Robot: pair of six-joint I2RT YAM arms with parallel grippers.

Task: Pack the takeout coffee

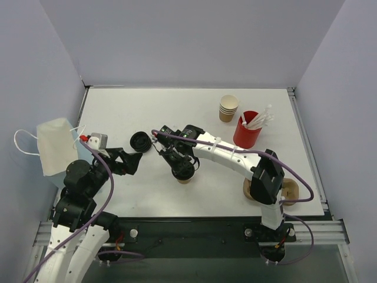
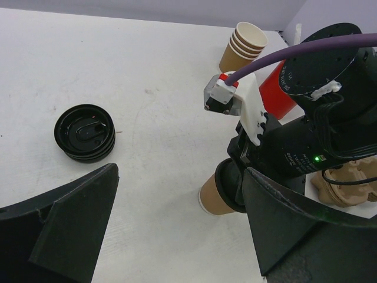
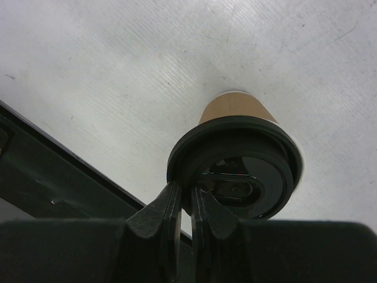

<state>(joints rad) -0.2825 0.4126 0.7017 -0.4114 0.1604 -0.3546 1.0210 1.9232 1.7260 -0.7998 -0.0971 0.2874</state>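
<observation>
Reaching from 5 o'clock to the middle of the table (image 1: 147, 112), the right arm (image 1: 235, 156) bends low. The right gripper (image 3: 187, 206) sits on top of the takeout coffee (image 3: 235, 109), and its fingers are squeezed close on the rim of the lid. The left arm (image 1: 82, 188) comes up from 7 o'clock. The left gripper (image 2: 179, 177) points toward 2 o'clock with its fingers wide apart, holding nothing.

There is one white bag (image 1: 56, 147) at 9 o'clock and one red cup (image 1: 246, 132) at 2 o'clock. Just above the red cup is one stack of four brown cups (image 1: 228, 108). One stack of black lids (image 2: 85, 132) is near the left gripper.

The one takeout coffee is a small brown paper cup with a round black lid. It stands upright near the middle of the table.
</observation>
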